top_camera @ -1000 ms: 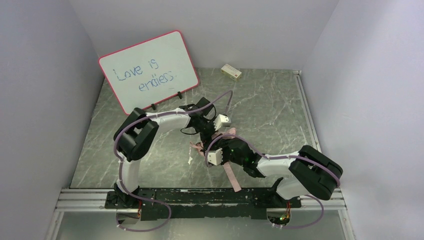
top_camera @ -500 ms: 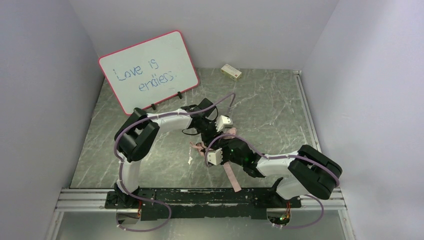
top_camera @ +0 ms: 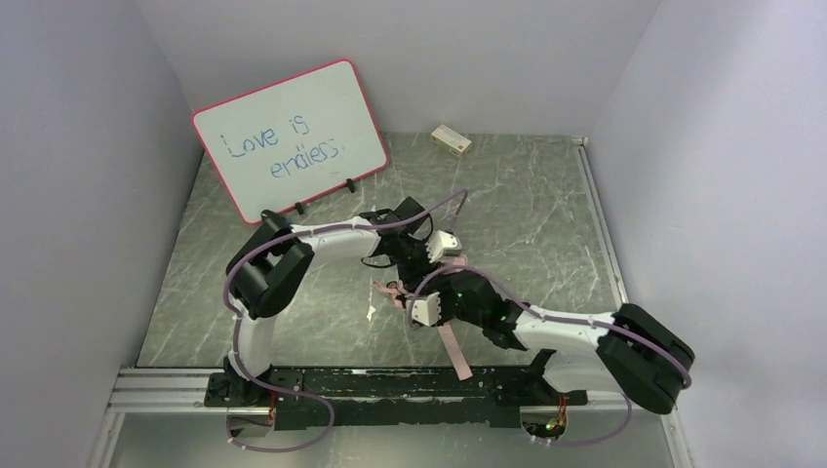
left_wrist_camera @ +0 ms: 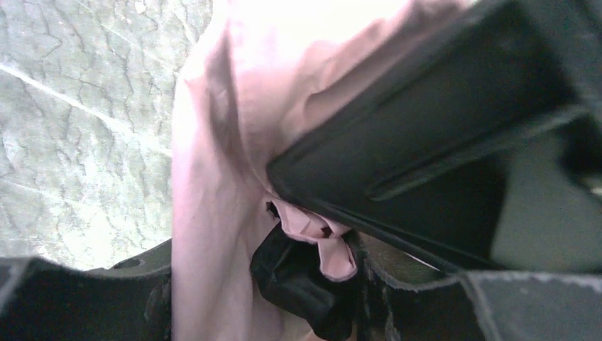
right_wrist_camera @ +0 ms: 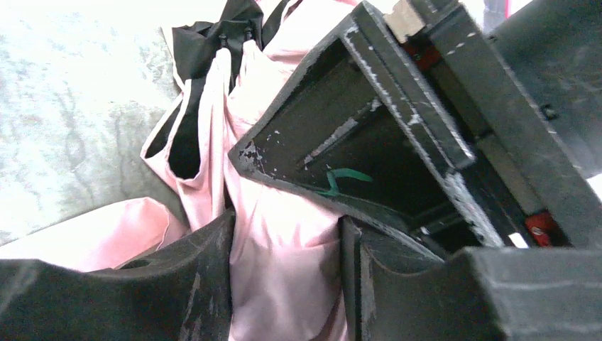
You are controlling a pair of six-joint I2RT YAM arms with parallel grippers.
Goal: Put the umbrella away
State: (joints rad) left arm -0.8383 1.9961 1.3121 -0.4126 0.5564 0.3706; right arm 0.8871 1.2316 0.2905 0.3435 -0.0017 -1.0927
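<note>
The umbrella [top_camera: 394, 290] lies bunched in the middle of the table, with pale pink canopy folds and black lining, hidden mostly by both grippers. Its pink strap [top_camera: 452, 349] trails toward the near edge. My left gripper [top_camera: 426, 267] comes down on it from the far side. In the left wrist view the pink cloth [left_wrist_camera: 206, 177] and a black piece fill the left gripper [left_wrist_camera: 263, 298]. My right gripper [top_camera: 435, 287] meets it from the near right. Pink fabric [right_wrist_camera: 280, 213] is pinched in the right gripper [right_wrist_camera: 284, 284], with the left gripper's finger [right_wrist_camera: 341, 142] pressed close against it.
A pink-framed whiteboard [top_camera: 293, 136] stands propped at the back left. A small cream box [top_camera: 451, 139] lies at the back wall. Walls close in left, right and behind. The metal rail [top_camera: 390, 385] with both arm bases runs along the near edge.
My left gripper slid a little right and closed from wide onto the umbrella. The right arm's elbow swung right and toward the near edge. The umbrella barely shifted.
</note>
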